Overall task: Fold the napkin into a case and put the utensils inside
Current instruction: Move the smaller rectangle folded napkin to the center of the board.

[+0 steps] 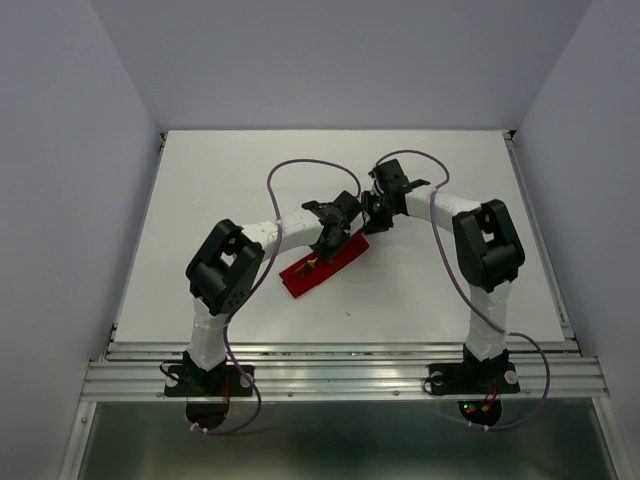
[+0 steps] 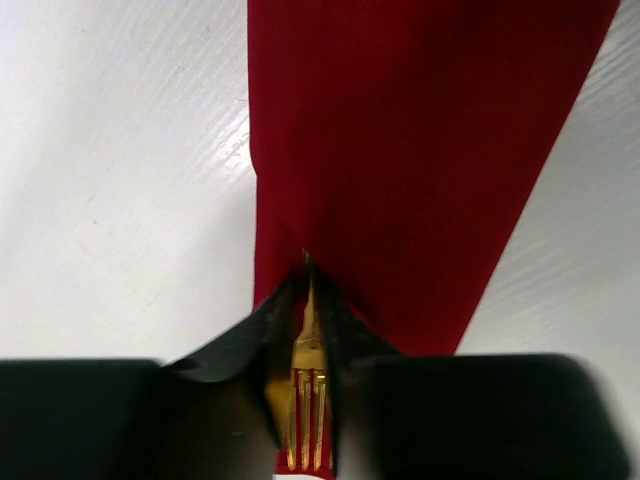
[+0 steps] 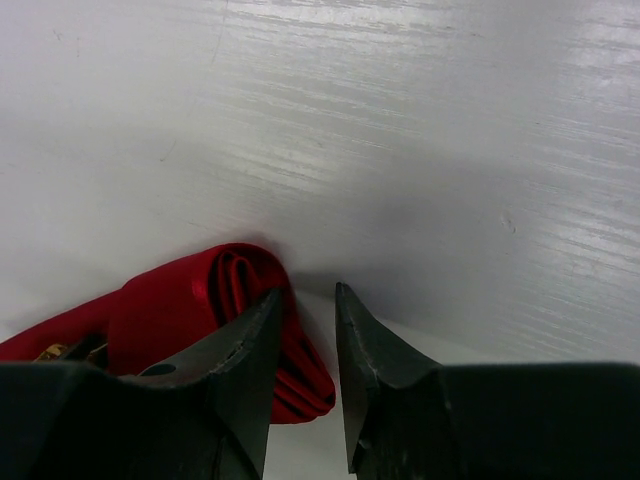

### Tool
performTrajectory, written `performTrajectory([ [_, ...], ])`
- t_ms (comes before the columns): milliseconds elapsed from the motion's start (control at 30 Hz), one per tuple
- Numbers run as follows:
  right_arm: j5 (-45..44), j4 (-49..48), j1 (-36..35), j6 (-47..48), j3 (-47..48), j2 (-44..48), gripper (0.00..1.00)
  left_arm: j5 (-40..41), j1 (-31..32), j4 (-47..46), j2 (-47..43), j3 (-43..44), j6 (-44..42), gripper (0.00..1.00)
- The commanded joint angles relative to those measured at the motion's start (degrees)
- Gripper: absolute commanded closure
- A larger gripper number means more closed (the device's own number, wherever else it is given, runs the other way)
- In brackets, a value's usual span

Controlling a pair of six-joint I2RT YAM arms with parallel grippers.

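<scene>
The white bench (image 1: 450,290) carries the red case (image 1: 322,265), which lies slantwise near its middle, between the two arms. The step in hand looks to be feeding the fork into that case. It is best done by pushing in line with the long side of the case and low to the bench. The far end needs steadying so the cloth neither slides nor bunches, and release should wait until the handle sits well inside.

The right gripper (image 3: 306,290) has its jaws partly open with the edge of the cloth between them, and one finger lies against the rolled end of the case. The left gripper (image 2: 308,275) has its jaws nearly together about the fork (image 2: 305,400). The handle runs into the fold and the tines are outside. Whether these jaws pinch the fork or merely flank it I cannot tell.
</scene>
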State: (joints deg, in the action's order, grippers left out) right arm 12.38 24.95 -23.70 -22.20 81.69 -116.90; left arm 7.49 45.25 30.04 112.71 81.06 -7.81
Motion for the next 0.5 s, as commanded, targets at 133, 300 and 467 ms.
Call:
performTrajectory([
  [133,-7.6,0.8,-0.7,-1.0,-4.8,5.4,0.55,2.4,-0.2,1.7,-0.4,3.0,1.6,0.54],
  [300,-9.7,0.2,0.9,-3.0,-9.1,10.5,0.49,2.4,-0.3,1.7,-3.4,3.2,2.5,0.54],
  [467,-11.6,-0.1,2.0,-5.1,-14.0,18.7,0.38,2.6,-0.3,2.2,-7.3,2.9,4.9,0.54],
])
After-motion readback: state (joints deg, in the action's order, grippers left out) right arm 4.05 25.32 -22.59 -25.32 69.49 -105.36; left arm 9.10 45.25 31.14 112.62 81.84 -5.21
